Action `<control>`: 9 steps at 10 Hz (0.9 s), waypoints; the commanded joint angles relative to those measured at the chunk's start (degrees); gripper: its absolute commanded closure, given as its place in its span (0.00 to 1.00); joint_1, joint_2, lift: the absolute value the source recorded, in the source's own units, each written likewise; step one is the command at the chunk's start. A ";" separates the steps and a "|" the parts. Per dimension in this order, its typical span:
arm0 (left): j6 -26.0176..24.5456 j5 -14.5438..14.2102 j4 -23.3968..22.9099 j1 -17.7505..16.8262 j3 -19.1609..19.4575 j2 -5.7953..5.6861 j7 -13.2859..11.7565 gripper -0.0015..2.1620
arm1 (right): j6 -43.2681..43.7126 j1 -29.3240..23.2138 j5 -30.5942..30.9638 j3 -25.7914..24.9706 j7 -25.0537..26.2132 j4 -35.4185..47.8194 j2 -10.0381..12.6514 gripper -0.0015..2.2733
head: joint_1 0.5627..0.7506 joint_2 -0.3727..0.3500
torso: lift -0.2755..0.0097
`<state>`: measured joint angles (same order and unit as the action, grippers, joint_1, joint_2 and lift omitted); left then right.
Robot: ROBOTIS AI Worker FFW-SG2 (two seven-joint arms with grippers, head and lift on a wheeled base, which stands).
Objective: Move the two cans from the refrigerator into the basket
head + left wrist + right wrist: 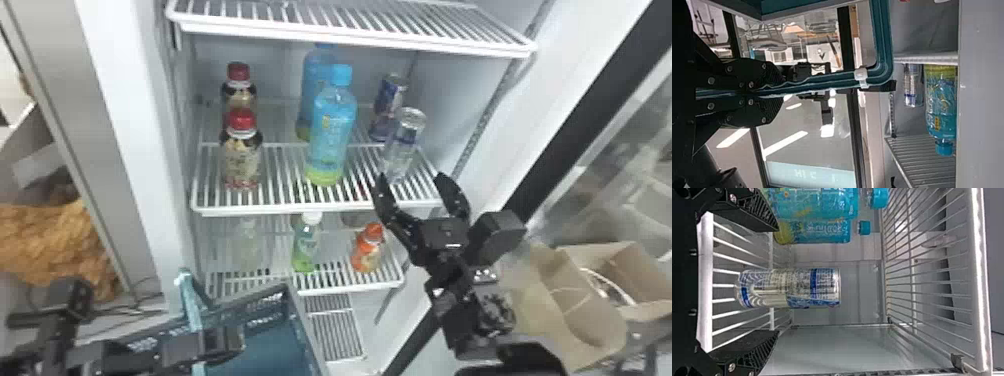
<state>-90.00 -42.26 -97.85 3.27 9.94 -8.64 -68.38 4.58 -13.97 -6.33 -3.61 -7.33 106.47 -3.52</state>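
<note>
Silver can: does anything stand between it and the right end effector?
Nothing visible does: the right end effector is open before the silver can, and the blue bottles stand to the can's left.

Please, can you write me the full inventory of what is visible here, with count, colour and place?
refrigerator: 1, white, centre
wire shelves: at least 3, white, inside it
front can: 1, silver and blue, middle shelf, right
rear can: 1, dark blue and silver, behind it
blue-capped bottles: 2, blue, same shelf, centre
red-capped bottles: 2, dark and cream, same shelf, left
small bottles: 3, pale, green, orange, lower shelf
basket: 1, teal, before shelves
cardboard box: at least 1, brown, far right
fluffy material: orange-brown, far left
right claw: 1, black, open near front can
left claw: 1, black, shut on basket rim
</note>
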 commanded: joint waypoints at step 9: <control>-0.03 -0.01 0.04 -0.32 -0.45 -0.41 0.00 0.55 | -3.45 12.57 0.05 1.90 0.91 -10.21 -1.31 0.06 | 0.70 0.21 | 0.88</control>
<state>-90.00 -42.22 -97.83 3.03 9.59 -8.99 -68.38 1.13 -1.79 -6.28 -1.76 -6.44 96.58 -4.83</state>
